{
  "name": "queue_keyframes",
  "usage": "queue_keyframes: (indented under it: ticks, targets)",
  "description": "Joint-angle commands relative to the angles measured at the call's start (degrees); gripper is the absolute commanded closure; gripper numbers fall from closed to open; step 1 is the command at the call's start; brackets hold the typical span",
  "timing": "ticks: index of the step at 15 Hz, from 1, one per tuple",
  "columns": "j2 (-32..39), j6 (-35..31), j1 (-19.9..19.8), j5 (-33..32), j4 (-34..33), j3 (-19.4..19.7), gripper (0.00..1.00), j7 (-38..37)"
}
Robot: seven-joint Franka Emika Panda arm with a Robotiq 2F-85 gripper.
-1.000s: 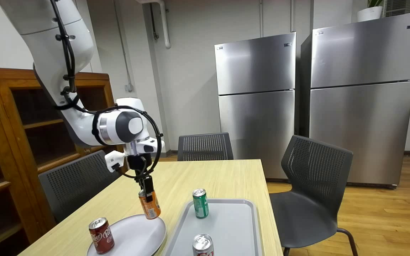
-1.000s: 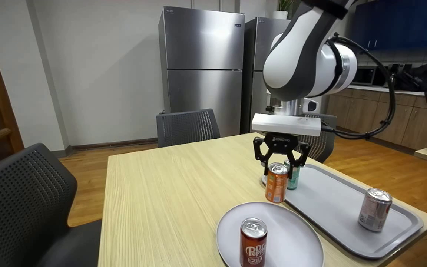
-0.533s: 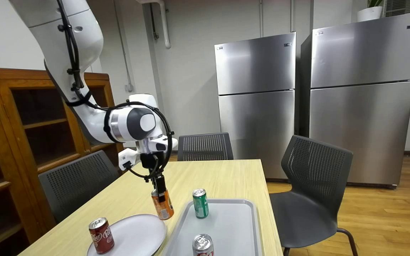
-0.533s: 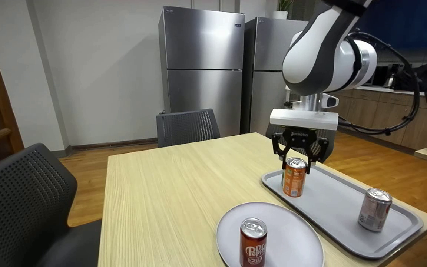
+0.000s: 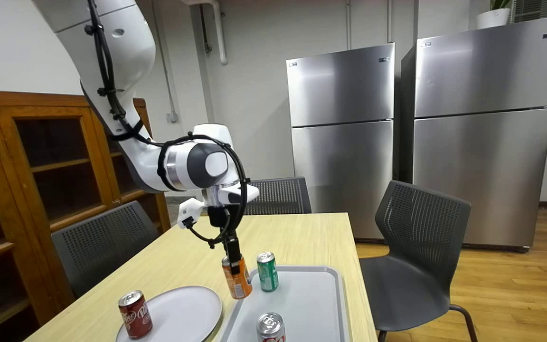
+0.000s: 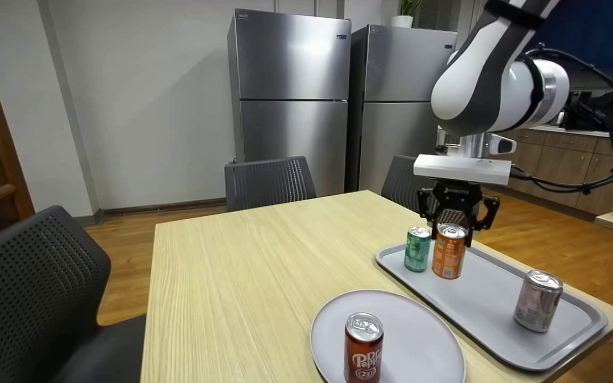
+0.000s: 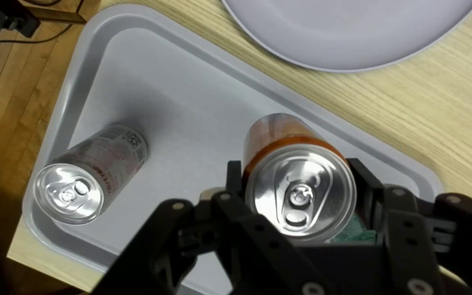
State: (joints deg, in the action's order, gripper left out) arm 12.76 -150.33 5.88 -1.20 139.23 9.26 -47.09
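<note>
Behind your work is a pale grey wall (image 6: pixel 152 106), and a honey-coloured wooden floor (image 5: pixel 515 280) runs beneath. In an exterior view you see a steel fridge (image 5: pixel 342 142) with a second fridge (image 5: pixel 485 156) beside it, and a wooden cabinet (image 5: pixel 24 199) with glazed doors on the left. Your table (image 6: pixel 264 276) has a light top with long, straight grain; grey chairs (image 5: pixel 420 237) with perforated backs stand around it. Near one edge of that top lies a grey tray (image 6: pixel 498 298) with rounded corners and a raised rim. Just beside the tray sits a round, pale plate (image 6: pixel 418 330). Your gripper (image 6: pixel 451 241) is grasping the orange can (image 6: pixel 447 260) by its sides, over the tray and just beside the green can (image 6: pixel 417 250); its base is clear of the tray. The silver can (image 6: pixel 538 303) stands towards the tray's other end, and the red can (image 6: pixel 364 351) stands on the plate.
</note>
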Motion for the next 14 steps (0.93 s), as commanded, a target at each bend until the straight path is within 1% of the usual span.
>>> queue_keyframes:
  ticks: [1, 9, 14]
  targets:
    - [-2.0, 1.9, -2.5, -0.2, 0.2, 0.5, 0.62, 0.3]
    - [0.9, 1.4, -8.2, 4.0, -3.2, 0.7, 0.62, 6.5]
    - [4.9, 1.1, -11.2, 8.7, -7.7, 0.3, 0.62, 13.6]
